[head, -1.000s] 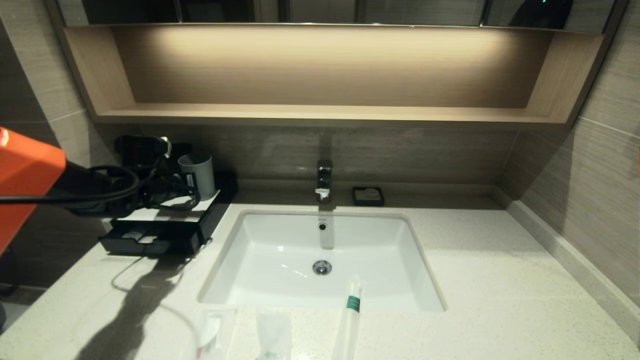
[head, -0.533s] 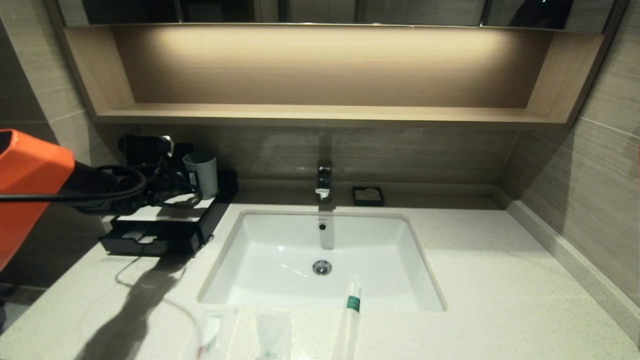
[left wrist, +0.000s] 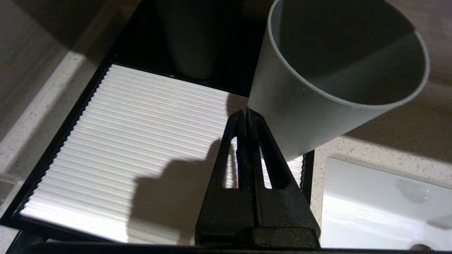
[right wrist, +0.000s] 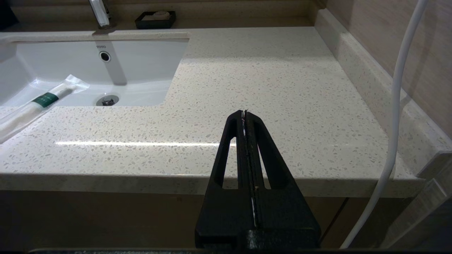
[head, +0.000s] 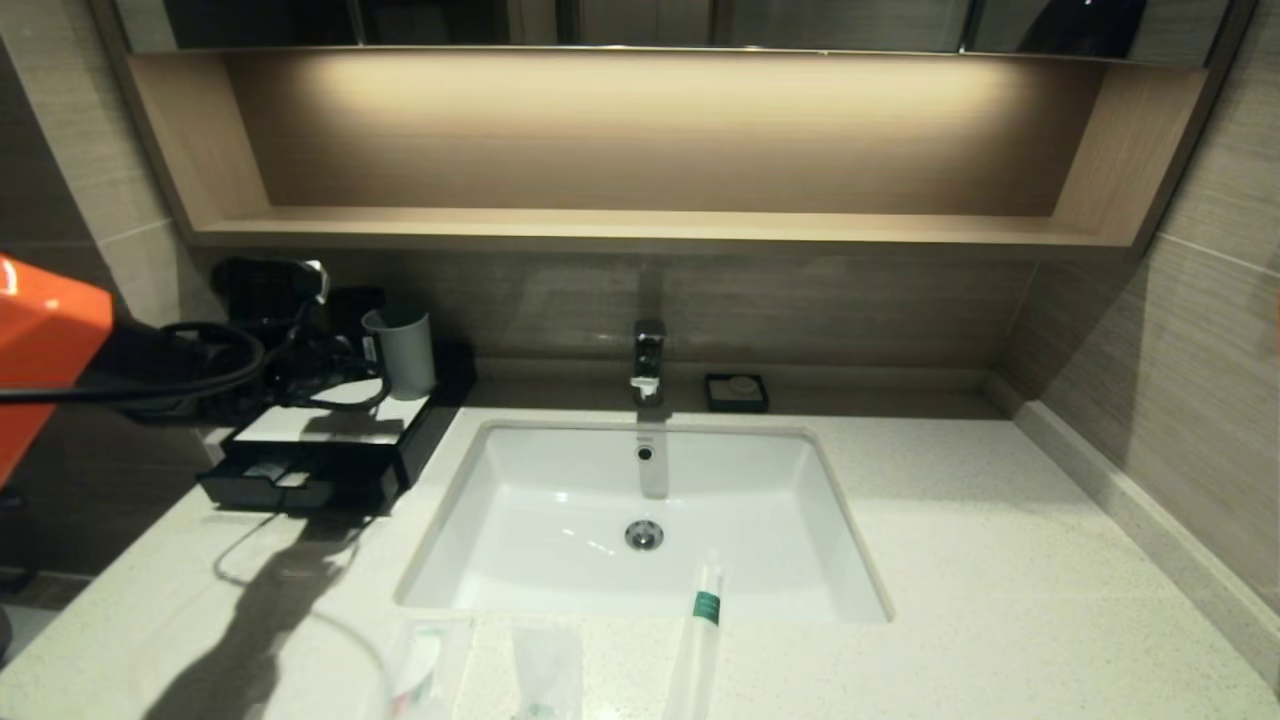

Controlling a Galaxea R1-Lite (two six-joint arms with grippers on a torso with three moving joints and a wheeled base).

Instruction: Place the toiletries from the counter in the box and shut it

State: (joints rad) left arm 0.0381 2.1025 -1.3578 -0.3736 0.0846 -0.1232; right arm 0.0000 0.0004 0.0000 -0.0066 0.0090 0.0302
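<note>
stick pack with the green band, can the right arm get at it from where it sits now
Probably yes. The stick pack lies uncovered across the sink's front edge, and only bare counter lies between it and the right tool, which is shut and would need to open first.

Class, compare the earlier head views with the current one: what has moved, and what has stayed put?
The left gripper, jaws shut, shifted slightly left and up above the box, beside the cup. The box's drawer remains open; the stick pack and sachets lie unmoved.
</note>
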